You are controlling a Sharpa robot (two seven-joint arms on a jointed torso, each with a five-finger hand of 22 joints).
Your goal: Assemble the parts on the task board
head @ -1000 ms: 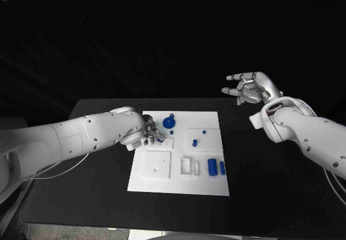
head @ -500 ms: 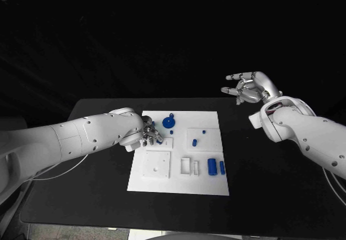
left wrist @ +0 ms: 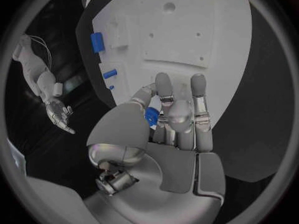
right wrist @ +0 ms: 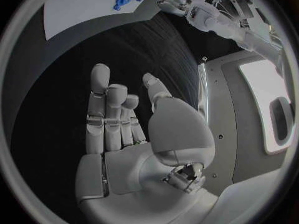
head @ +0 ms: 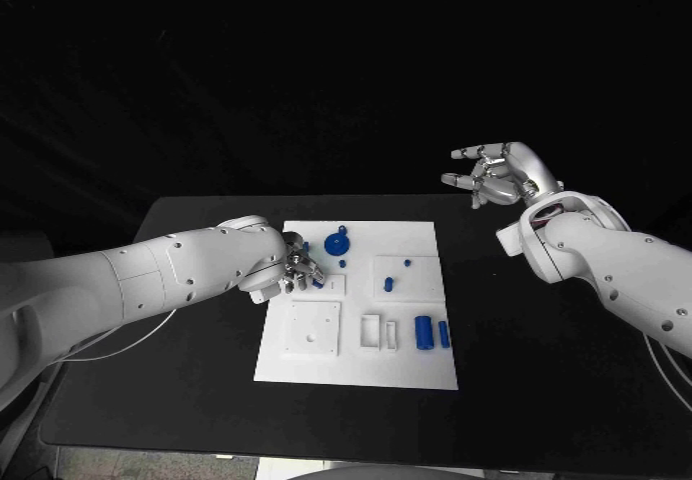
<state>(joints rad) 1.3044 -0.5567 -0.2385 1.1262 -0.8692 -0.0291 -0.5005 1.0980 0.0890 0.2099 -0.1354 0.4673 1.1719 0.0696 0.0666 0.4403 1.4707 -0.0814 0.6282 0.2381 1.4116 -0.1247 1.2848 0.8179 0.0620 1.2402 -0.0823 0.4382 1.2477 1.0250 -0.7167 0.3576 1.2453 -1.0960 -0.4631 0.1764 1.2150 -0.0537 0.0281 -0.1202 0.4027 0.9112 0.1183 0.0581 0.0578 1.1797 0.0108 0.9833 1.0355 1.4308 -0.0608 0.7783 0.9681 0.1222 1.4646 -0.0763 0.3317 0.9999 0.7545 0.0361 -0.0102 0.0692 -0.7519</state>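
The white task board (head: 361,368) lies in the middle of the black table. My left hand (head: 299,268) hovers low over the board's left side, fingers curled down. In the left wrist view this hand (left wrist: 177,119) pinches a small blue part (left wrist: 151,115) between thumb and fingers, just above the board (left wrist: 187,15). A round blue part (head: 338,245) stands near the board's far edge. Two small blue pegs (head: 389,286) sit on a raised square. A blue cylinder (head: 424,333) lies at the near right. My right hand (head: 495,175) is raised off the table to the far right, fingers spread and holding nothing (right wrist: 121,119).
White recessed blocks (head: 313,328) and slotted holders (head: 381,333) occupy the board's near half. Bare black table (head: 548,380) surrounds the board on both sides. A thin cable (head: 123,345) trails under my left arm.
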